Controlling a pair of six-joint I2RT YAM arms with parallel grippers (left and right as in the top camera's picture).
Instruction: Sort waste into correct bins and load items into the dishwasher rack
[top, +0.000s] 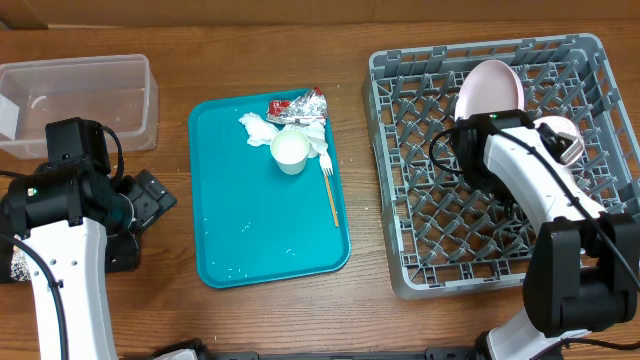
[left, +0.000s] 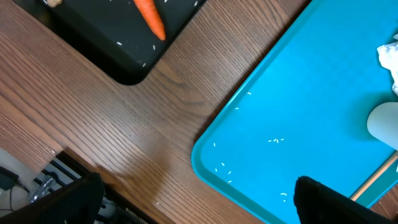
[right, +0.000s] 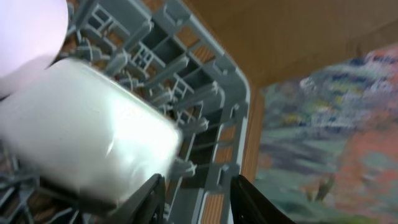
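The grey dishwasher rack (top: 500, 240) holds an upright pink plate (top: 490, 88) and a white bowl (top: 556, 135). My right gripper (right: 199, 200) is open and empty over the rack's far right part, with the blurred bowl (right: 87, 137) just left of its fingers. The teal tray (top: 260, 230) carries white napkins (top: 262, 128), the foil wrapper (top: 297, 105), a white cup (top: 290, 150) and the fork (top: 331, 190). My left gripper (left: 199, 205) is open and empty above the table at the tray's near-left corner. The black tray (left: 106, 37) holds the carrot (left: 149, 17).
The clear tub (top: 80, 95) stands at the back left. The black tray lies mostly under my left arm in the overhead view. Small white grains speckle the teal tray (left: 292, 106). The right arm's cables hang over the rack.
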